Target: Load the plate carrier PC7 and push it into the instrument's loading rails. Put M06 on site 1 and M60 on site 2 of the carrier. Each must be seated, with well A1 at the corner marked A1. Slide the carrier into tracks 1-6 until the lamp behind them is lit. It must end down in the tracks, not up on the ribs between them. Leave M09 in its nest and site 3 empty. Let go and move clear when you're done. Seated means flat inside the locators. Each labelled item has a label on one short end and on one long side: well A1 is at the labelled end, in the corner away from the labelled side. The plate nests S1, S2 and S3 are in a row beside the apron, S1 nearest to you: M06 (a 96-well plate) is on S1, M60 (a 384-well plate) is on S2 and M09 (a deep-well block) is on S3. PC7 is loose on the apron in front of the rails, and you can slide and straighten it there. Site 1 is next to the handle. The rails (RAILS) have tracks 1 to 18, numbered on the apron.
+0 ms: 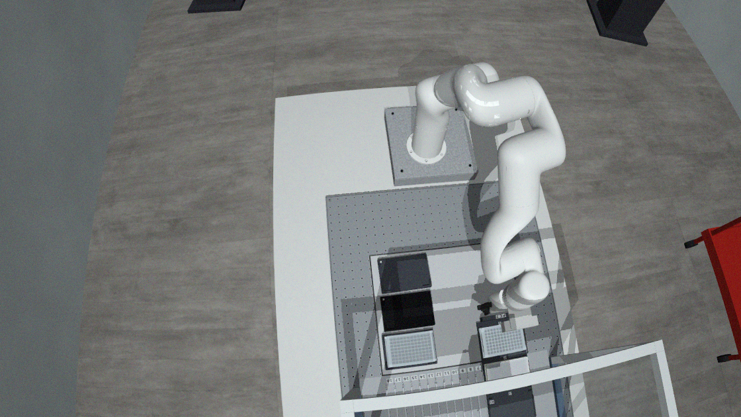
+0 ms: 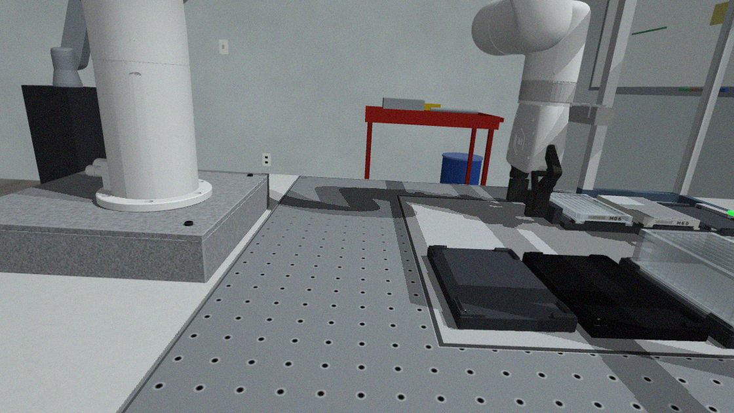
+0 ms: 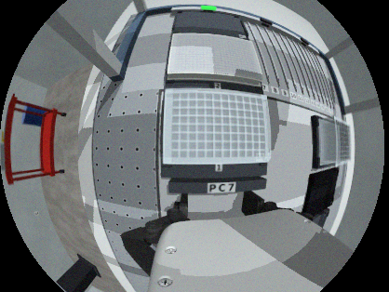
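The carrier PC7 [image 3: 218,187] lies lengthwise into the rails, its handle end towards me. M06 [image 3: 216,124], a white 96-well plate, sits flat on site 1 next to the handle; it also shows in the top view [image 1: 501,340] and the exterior view [image 2: 584,207]. M60 [image 3: 212,56] sits on site 2 behind it [image 2: 647,210]. Site 3 [image 3: 207,25] is dark and bare. A green lamp [image 3: 208,7] is lit behind the carrier [image 2: 729,211]. My gripper [image 3: 216,203] [image 2: 533,195] is open and empty, low at the handle end; I cannot tell if it touches the handle.
M09 [image 1: 409,347], a clear deep-well block, sits in nest S3. Nests S1 [image 1: 404,273] and S2 [image 1: 407,310] are bare black trays. The numbered track strip [image 1: 435,376] runs beside the carrier. A white frame [image 1: 518,380] spans above the rails. A red cart [image 2: 430,133] stands off the table.
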`<state>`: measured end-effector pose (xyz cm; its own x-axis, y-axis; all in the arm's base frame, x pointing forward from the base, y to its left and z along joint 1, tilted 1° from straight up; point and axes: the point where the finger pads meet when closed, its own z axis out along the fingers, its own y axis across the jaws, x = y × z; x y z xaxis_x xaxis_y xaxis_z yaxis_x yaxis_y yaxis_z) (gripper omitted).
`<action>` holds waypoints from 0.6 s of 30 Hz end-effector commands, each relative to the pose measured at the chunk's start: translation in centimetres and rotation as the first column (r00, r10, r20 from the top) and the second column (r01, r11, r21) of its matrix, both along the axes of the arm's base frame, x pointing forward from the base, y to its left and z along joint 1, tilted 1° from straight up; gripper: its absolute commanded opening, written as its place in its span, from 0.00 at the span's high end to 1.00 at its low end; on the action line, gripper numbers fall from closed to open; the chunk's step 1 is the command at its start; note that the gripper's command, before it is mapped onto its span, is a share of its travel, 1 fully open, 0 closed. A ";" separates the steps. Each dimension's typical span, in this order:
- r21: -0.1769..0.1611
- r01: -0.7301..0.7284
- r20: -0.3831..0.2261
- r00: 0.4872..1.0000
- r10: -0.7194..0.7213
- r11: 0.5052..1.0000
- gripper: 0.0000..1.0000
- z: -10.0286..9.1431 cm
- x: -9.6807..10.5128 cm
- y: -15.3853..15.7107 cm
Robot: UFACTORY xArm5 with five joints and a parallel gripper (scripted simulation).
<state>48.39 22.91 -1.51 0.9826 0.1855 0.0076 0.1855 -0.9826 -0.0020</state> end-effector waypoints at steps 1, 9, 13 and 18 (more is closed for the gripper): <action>-0.001 -0.001 -0.001 1.000 0.001 1.000 0.19 0.0 -0.2 0.0; -0.001 -0.001 -0.001 1.000 0.001 1.000 0.19 0.0 -0.2 0.0; -0.001 -0.001 -0.001 1.000 0.001 1.000 0.19 0.3 -0.2 0.0; 0.000 -0.001 -0.001 1.000 0.001 1.000 0.19 1.2 -0.2 0.0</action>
